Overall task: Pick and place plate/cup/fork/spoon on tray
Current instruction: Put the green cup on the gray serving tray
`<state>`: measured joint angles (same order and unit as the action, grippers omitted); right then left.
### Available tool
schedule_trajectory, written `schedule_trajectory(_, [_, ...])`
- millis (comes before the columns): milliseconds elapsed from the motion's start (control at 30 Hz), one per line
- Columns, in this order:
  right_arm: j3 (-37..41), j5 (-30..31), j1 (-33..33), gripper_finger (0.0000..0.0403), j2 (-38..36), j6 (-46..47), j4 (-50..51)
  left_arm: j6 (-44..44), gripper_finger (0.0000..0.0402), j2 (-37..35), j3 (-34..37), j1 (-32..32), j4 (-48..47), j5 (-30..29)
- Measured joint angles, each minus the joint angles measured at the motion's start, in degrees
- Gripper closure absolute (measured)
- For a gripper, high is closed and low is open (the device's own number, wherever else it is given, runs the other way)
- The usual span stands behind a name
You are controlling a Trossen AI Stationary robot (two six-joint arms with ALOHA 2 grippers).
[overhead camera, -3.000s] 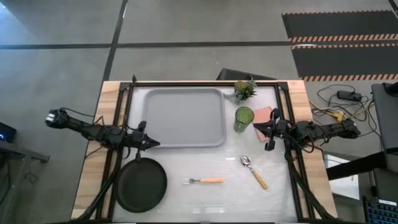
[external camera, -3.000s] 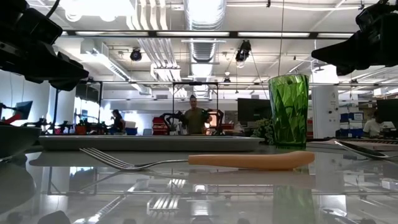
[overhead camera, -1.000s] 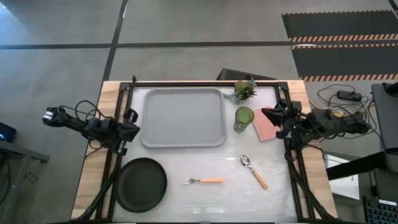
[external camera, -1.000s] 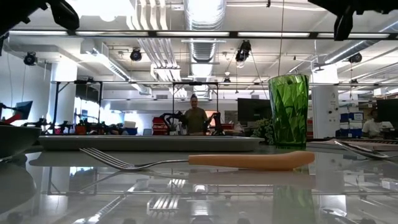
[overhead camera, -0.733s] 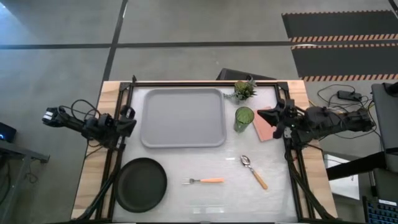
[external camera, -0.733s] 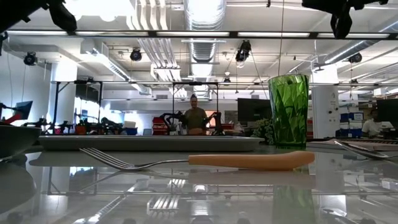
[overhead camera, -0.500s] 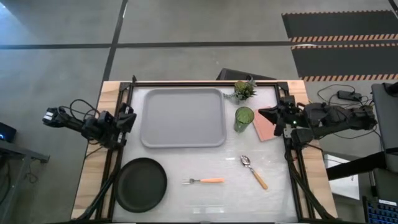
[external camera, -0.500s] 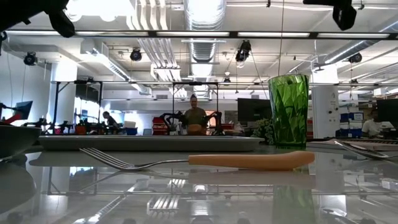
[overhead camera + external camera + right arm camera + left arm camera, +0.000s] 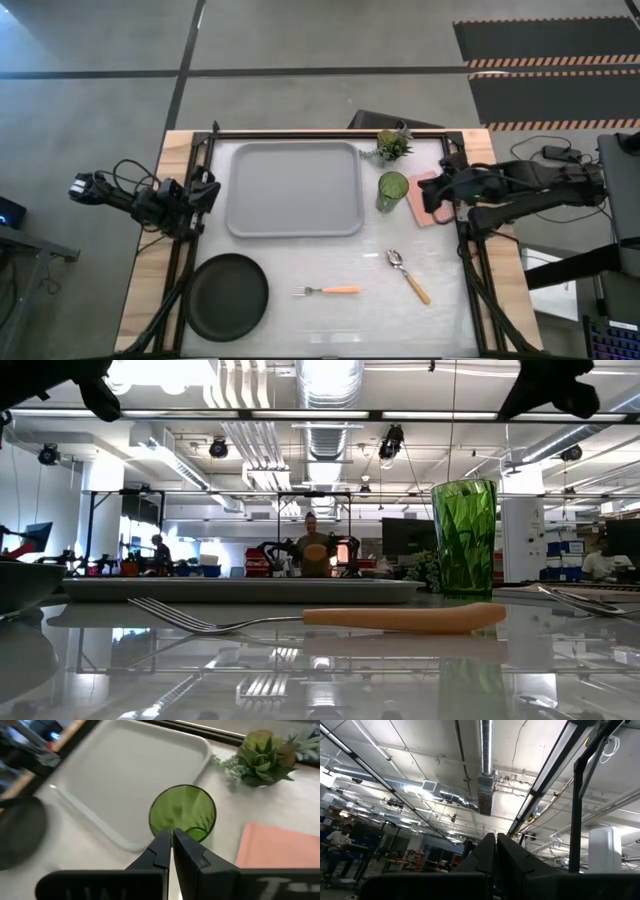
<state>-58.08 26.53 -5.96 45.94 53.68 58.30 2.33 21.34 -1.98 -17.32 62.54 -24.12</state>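
Note:
The grey tray [image 9: 295, 188] lies at the table's far middle. The green cup [image 9: 392, 190] stands upright just right of it and also shows in the right wrist view [image 9: 183, 812]. The black plate [image 9: 228, 297] lies at the near left. The fork [image 9: 328, 290] and the spoon [image 9: 408, 275] lie flat on the table near the front. My right gripper [image 9: 172, 834] is shut and empty, tipped downward above the table just right of the cup, over a pink rectangle. My left gripper [image 9: 495, 840] is shut and empty at the table's left edge [image 9: 207, 187], pointing up at the ceiling.
A small potted plant [image 9: 393, 145] stands behind the cup at the far edge. The flat pink rectangle [image 9: 428, 197] lies right of the cup. A black frame [image 9: 330, 133] runs along the table's far and side edges. People stand in the room beyond the table.
My right gripper has tipped downward over the pink rectangle and now points at the cup from above and from the right. The tableware has stayed where it was.

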Motion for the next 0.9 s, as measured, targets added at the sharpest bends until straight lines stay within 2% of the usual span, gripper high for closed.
schedule_trajectory(300, [-5.51, -6.81, 9.05, 0.0394, 7.17, -10.03, -0.16, 0.03, 0.0402, -0.13, 0.0, 0.0, 0.0, 0.01])
schedule_trajectory(600, [-11.15, -18.62, 22.62, 0.0394, 14.63, -25.57, 0.01, 0.06, 0.0402, -0.02, 0.02, 0.0, -2.49, 0.02])
schedule_trajectory(800, [-13.5, -26.9, 29.92, 0.0394, 19.05, -37.36, 1.04, 0.68, 0.0402, -0.07, -0.26, 0.0, 1.79, -0.19])
schedule_trajectory(900, [-14.73, -27.44, 32.65, 0.0394, 20.74, -41.68, 1.82, 4.81, 0.0402, -0.2, -0.98, 0.0, 6.17, -0.28])
